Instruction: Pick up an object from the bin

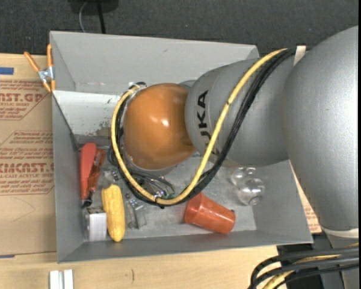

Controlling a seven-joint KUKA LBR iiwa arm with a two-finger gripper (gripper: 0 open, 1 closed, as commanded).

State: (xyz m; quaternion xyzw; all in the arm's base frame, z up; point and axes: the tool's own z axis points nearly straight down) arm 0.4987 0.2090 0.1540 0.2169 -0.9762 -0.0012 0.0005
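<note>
A dark piece of my gripper's body (151, 184) shows under the lower edge of the arm's orange dome, over the middle-left of the bin. Just below and left of it lies a small grey metal piece (134, 213). Beside that is a yellow, bumpy, corn-like thing (113, 213), lying lengthwise near the bin's front left. A red-orange tool (87, 170) lies along the left wall. An orange-red cup (209, 214) lies on its side below and to the right of the gripper.
A clear plastic thing (246, 185) sits at the bin's right, close to the arm. A small white block (97, 226) fills the front left corner. The arm and its dome cover the bin's middle and back right.
</note>
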